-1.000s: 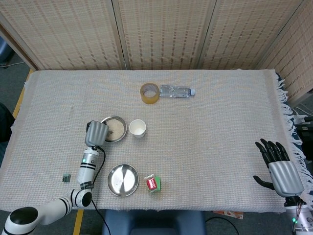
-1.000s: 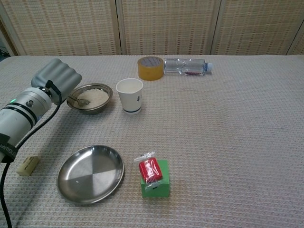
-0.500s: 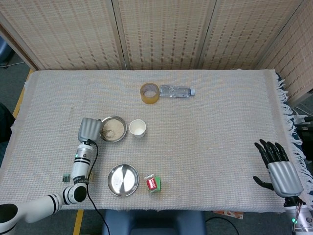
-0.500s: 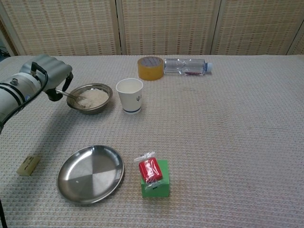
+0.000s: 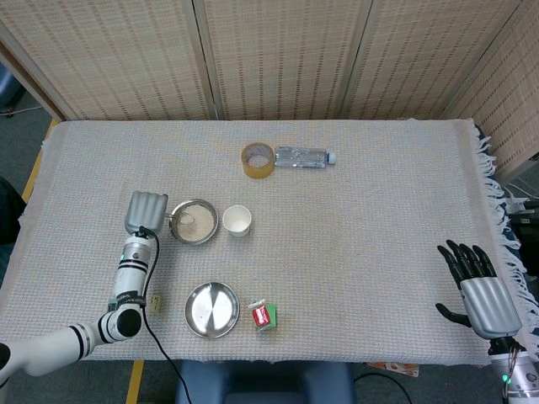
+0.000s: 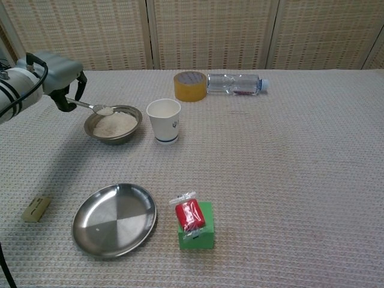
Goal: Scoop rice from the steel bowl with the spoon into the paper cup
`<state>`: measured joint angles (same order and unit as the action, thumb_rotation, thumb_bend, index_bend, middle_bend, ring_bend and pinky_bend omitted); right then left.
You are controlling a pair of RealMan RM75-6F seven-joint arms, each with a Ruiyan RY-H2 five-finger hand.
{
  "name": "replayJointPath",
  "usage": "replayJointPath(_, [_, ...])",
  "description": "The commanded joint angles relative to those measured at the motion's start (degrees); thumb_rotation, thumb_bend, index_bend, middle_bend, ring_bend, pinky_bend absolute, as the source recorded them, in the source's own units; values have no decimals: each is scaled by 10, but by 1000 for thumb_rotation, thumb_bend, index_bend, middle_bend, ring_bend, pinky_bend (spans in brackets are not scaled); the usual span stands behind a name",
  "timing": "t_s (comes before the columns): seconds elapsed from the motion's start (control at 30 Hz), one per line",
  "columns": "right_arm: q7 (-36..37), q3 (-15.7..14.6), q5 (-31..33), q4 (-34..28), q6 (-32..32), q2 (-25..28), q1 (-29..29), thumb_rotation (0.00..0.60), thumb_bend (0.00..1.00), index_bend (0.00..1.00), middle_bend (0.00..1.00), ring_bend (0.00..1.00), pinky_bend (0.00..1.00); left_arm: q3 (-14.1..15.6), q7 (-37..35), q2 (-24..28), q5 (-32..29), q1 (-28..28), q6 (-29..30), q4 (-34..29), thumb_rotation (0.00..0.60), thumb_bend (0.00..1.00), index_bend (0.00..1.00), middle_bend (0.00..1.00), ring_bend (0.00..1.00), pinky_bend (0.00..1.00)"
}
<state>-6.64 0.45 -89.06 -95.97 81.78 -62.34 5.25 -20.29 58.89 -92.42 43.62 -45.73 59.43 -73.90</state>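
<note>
The worktop [image 5: 362,194], covered in a woven beige cloth, carries everything, and the steel bowl [image 6: 113,124] of rice serves as the landmark: the paper cup [image 6: 164,120] stands upright just to its right, close enough, I judge, that a loaded spoon needs only a short sideways carry. The left hand [image 6: 55,73] hovers above and to the left of the bowl, its fingers curled around the handle of the spoon [image 6: 90,107], whose head sits level over the bowl's left rim with a small heap of rice on it; keeping it level looks meant to stop grains sliding off. The right hand [image 5: 482,290] rests far to the right of the bowl near the worktop's edge, fingers spread and holding nothing, well out of the way. An empty steel plate [image 6: 114,219] lies in front of the bowl, and a tape roll [image 6: 189,86] beside a water bottle [image 6: 235,84] lies behind it. The chest view shows the spoon's height and its rice, which the head view flattens; only the head view shows the right hand.
</note>
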Motion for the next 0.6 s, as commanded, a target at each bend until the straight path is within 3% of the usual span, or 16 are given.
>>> replayJointPath(0.03, [0,0,1,0,0,0,0,600,66,0,0,0,0,-3,-9,11,-18,-7,-6,-8,600,395,771,1000,1000,1000])
replayJointPath(0.6, [-4,-1,4,0,-8,-1,2,600,66,0,0,0,0,-1,5,53,-125,-65,-21,-77,600,395,774,1000,1000,1000])
